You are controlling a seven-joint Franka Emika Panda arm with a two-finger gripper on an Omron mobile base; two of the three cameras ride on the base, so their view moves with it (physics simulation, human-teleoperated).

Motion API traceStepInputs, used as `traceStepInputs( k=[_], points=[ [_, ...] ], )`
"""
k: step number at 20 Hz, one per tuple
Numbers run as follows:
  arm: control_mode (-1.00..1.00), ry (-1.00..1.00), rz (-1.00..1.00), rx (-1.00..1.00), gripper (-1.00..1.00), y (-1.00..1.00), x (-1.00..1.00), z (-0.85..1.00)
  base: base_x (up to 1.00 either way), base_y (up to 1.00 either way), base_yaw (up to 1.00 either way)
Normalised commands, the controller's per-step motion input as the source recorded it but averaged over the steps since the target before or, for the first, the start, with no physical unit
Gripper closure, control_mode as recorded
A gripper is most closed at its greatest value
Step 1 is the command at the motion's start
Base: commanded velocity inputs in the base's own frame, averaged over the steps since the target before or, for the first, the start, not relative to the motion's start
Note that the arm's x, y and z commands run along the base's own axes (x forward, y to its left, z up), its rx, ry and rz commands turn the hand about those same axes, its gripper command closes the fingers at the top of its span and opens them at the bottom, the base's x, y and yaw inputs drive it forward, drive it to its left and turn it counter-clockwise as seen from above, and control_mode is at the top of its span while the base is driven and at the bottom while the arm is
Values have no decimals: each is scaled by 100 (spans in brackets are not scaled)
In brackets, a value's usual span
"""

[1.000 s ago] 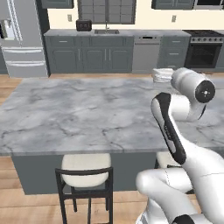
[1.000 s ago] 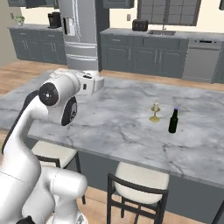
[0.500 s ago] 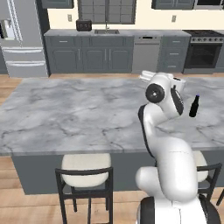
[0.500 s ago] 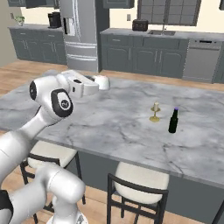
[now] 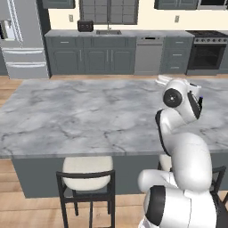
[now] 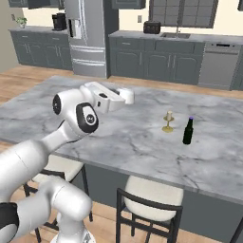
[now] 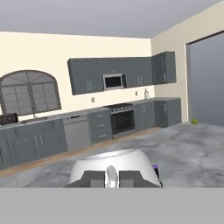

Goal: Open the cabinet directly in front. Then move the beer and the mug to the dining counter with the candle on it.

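Currently the dining counter (image 6: 118, 142) spans the middle of the right base view, its grey-veined marble top a hard, smooth, level surface on which glass can slide and ceramic can chip if set down hard. Stools (image 6: 152, 192) with cream seats stand along its near edge at the bottom of the frame.

The white mug (image 7: 114, 168) sits at the bottom centre of the hand view, just above the fingertips (image 7: 92, 178), with one tip on each side of what appears to be its handle. By that reading the gripper (image 7: 112, 179) is closed on the mug at the handle. The mug is judged rigid, light, brittle and glazed, hence slippery; a grip on the handle or across the wall near the rim is advised. Its interior is not visible, so contents cannot be stated.

The beer (image 6: 188, 131) stands upright on the counter at right of centre in the right base view. Treat it as narrow-based, smooth glass, easily tipped; hold the body below the neck, not the cap.

The candle (image 6: 168, 121) stands just beside the beer, to its left, apart from it. The holder carries one short cream candle.
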Motion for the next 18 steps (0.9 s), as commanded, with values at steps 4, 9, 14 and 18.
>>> traceStepInputs(
  k=[4,9,14,18],
  points=[
    [-100,0,0,0,100,-21,0,-8,0,0,0],
    [-100,0,0,0,100,-3,-1,-28,0,0,0],
    [-100,0,0,1,100,0,-4,-24,0,0,0],
    [-100,0,0,4,100,-4,-1,-22,0,0,0]
  ],
)
